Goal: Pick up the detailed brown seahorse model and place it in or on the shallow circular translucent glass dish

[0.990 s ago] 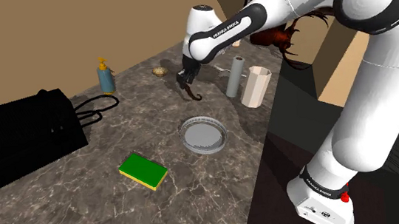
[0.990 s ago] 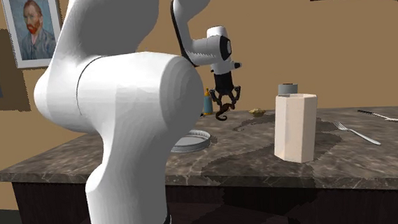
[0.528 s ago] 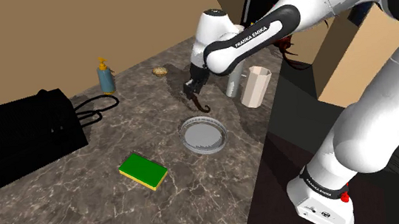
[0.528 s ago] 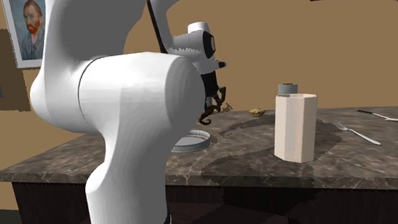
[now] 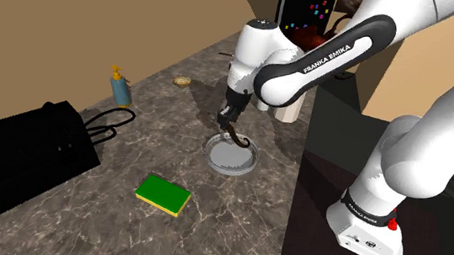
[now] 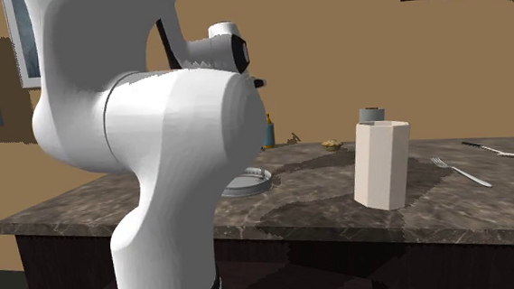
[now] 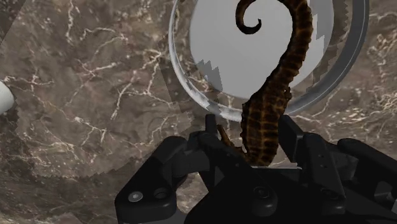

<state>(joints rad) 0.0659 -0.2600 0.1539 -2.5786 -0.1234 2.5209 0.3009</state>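
Observation:
A brown ridged seahorse (image 5: 235, 135) with a curled tail hangs tail-down from my black gripper (image 5: 228, 119), which is shut on its upper body. It hovers just over the shallow round clear dish (image 5: 214, 157) in the middle of the marble counter. In the wrist view the seahorse (image 7: 278, 86) runs out from between the fingers (image 7: 294, 137), and its tail curls over the dish's grey floor inside the rim (image 7: 180, 70). In the second exterior view the dish (image 6: 252, 182) peeks out from behind the big white arm.
A green sponge (image 5: 163, 195) lies in front of the dish and a black bag (image 5: 25, 153) sits at the shoulder view's left. A blue bottle (image 5: 120, 87) stands at the back. A white faceted cup (image 6: 380, 164) and a fork (image 6: 457, 170) lie near the counter's edge.
The arm has carried the seahorse from the back of the counter toward the dish and lowered it; it now hangs over the dish. Nothing on the counter has moved.

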